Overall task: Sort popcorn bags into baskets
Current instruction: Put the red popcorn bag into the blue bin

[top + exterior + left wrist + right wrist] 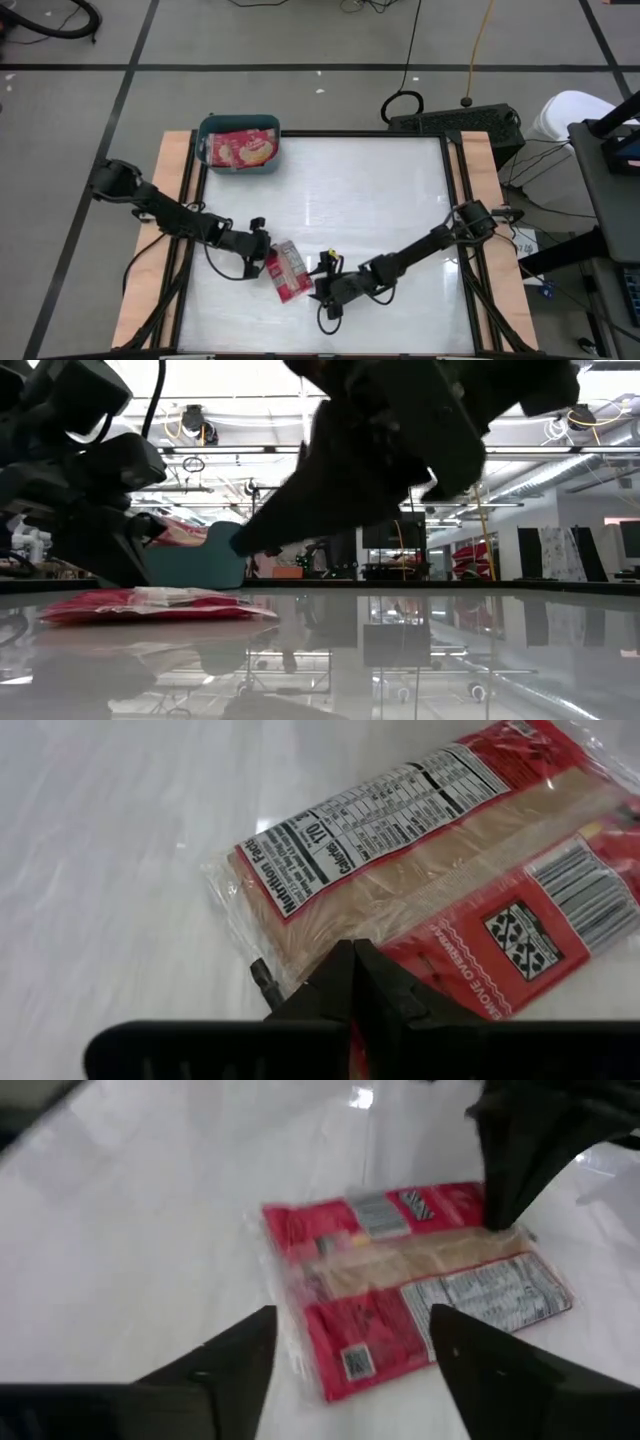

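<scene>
One popcorn bag (289, 271) lies flat on the white table near its near edge, pale printed back up, also seen in the low view (150, 603). My left gripper (265, 250) is shut at the bag's far-left short end. My right gripper (319, 287) hovers open just right of the bag, and its two fingers (240, 1355) frame the packet (400, 1305) without touching it. The teal basket (207, 130) stands at the table's far left corner with red popcorn bags (242, 148) inside. My left gripper (355, 960) pinches the popcorn bag's short end by the nutrition label (315, 945) between its two shut fingers. The fingers come slanting down from the table's left. The bag lies flat on the table (150, 603), not lifted.
The white tabletop (380, 200) stretches bare between the basket and the arms. Wooden side rails (172, 180) border the table's left and right. Cables and a dark box (455, 122) sit beyond the far edge, off the table.
</scene>
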Motion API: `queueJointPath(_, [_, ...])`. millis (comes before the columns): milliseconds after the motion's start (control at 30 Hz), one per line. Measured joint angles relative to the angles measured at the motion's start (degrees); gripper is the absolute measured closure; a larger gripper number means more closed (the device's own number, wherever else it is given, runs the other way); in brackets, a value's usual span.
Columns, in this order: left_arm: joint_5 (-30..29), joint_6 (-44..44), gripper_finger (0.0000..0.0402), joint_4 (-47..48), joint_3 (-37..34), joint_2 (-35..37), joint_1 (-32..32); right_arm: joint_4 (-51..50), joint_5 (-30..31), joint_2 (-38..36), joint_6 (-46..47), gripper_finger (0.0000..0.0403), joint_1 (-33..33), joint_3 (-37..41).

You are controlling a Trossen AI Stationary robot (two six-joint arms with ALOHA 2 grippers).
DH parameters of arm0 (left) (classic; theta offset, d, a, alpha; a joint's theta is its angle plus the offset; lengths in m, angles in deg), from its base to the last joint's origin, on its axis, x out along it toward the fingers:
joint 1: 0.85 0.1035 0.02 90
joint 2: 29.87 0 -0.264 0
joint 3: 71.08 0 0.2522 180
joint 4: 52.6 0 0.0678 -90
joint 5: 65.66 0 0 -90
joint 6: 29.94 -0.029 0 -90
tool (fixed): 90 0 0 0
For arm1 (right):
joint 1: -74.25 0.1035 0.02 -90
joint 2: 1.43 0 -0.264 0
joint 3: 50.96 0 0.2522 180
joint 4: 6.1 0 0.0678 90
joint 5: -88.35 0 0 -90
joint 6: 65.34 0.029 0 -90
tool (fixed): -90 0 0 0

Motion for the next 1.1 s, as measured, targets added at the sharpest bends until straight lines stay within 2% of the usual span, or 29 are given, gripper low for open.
queueJointPath(100, [-0.2, 0.0, 0.0387, -0.9, 0.0, -0.8, 0.4, 1.1, -2.5, 1.1, -2.1, 0.0117, -0.3, 0.0])
queueJointPath(200, [-0.2, 1.6, 0.0397, -1.5, 0.0, -1.8, 1.3, 1.5, -2.8, 2.8, -4.8, 0.0109, -0.3, 0.1])
queueJointPath(333, [-0.3, 3.6, 0.0389, -2.9, 0.0, -3.0, 1.8, 6.5, -2.2, 6.0, -7.4, 0.0117, -0.4, 0.0])
queueJointPath(533, [-0.7, 4.6, 0.0387, -4.0, 0.0, -3.3, 1.8, 9.5, 3.3, 8.1, -6.5, 0.0144, -1.2, -0.1])
queueJointPath(700, [-0.5, 4.3, 0.0396, -4.7, -0.1, -3.4, 1.9, 9.5, 3.2, 8.2, -6.5, 0.0204, -2.4, -0.1])
queueJointPath(867, [-0.8, 5.0, 0.0383, -5.0, -0.1, -3.4, 1.8, 9.1, 2.8, 8.2, -6.6, 0.0299, -3.1, 0.0])
queueJointPath(1000, [-0.9, 5.7, 0.0390, -5.4, -0.1, -2.9, 1.7, 9.2, 2.0, 8.1, -6.7, 0.0375, -3.2, 0.0])
queueJointPath(1100, [0.1, 4.7, 0.0396, -5.0, 0.1, -0.8, 1.6, 9.3, 2.6, 8.0, -6.7, 0.0395, -2.8, 0.0])
